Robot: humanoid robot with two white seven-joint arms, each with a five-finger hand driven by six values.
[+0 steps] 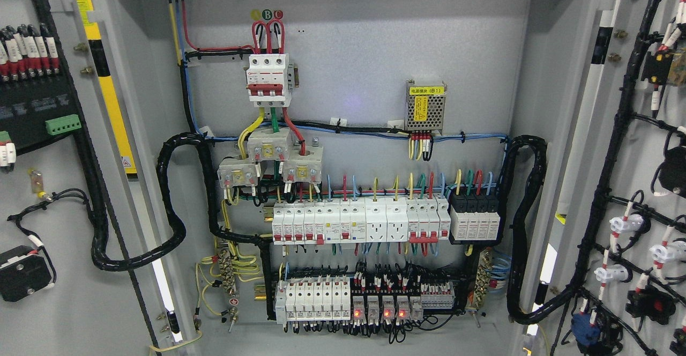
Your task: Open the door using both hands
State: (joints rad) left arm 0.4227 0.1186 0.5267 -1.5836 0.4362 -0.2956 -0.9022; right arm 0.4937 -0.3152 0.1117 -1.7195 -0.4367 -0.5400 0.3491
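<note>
Right in front of the camera stands a big grey metal cabinet (353,18), and it is wide open. Its left door (64,313) is swung out to the left side of the view, and its right door (584,147) is swung out to the right side. We see the inside faces of both doors, with black cable bundles and small parts fixed on them. So the opening job looks done already.

No robot hand shows anywhere, left or right, so I cannot tell if the fingers are wide or closed.

The doors look like stiff sheet metal, tall and probably a bit heavy, and they turn on hinges. They will not bend or squash. The smooth paint may be slippery. If a door needs more moving, the bare outer edge looks like the best place to hold, away from the wires, which could snag or pull loose.

Inside, thick black hoses (171,206) loop from the back wall to each door. A white main breaker (269,80) sits up high. A long row of white switches (359,222) runs across the middle. Smallest of all, little red lights (372,313) glow near the bottom.
</note>
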